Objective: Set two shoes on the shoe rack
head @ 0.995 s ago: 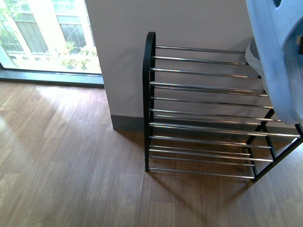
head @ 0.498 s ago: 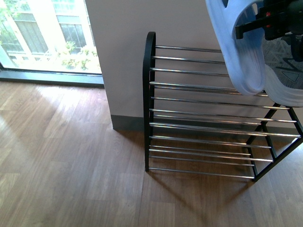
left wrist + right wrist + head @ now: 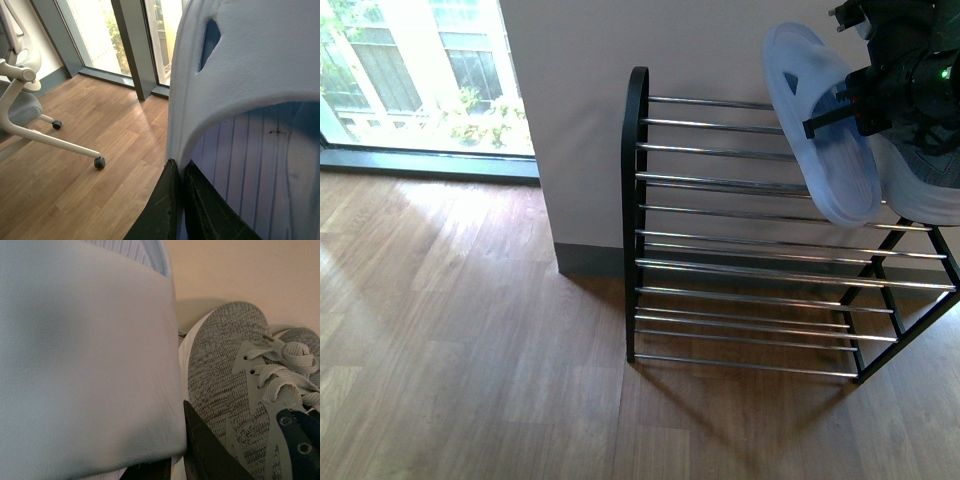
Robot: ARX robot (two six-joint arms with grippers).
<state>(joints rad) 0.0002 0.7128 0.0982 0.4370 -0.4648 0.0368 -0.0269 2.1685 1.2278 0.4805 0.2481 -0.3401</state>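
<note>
At the right end of the shoe rack (image 3: 636, 200), top tier: grey sneaker (image 3: 920, 190) rests on the rods, partly hidden. Right wrist view shows a second sneaker (image 3: 302, 337) just beside it, toes toward the wall.

Right gripper (image 3: 835, 110) appears clamped on a slide sandal (image 3: 810, 90), which hangs tilted, near-vertical, in front of the upper rods, just beside the sneaker. Left gripper (image 3: 177, 200): fingers together on the strap edge of a second slide sandal (image 3: 260, 55); not in front view.

Judgement: both sneakers look already racked; step in hand is handling the sandal next to them.

Notes for doing it well:
- keep the sandal's edge off the sneaker, a nudge could slide it on the thin rods
- pick bare rods left of the sneakers
- level the sole across at least two rods before releasing
- lower slowly, let go only once it sits
</note>
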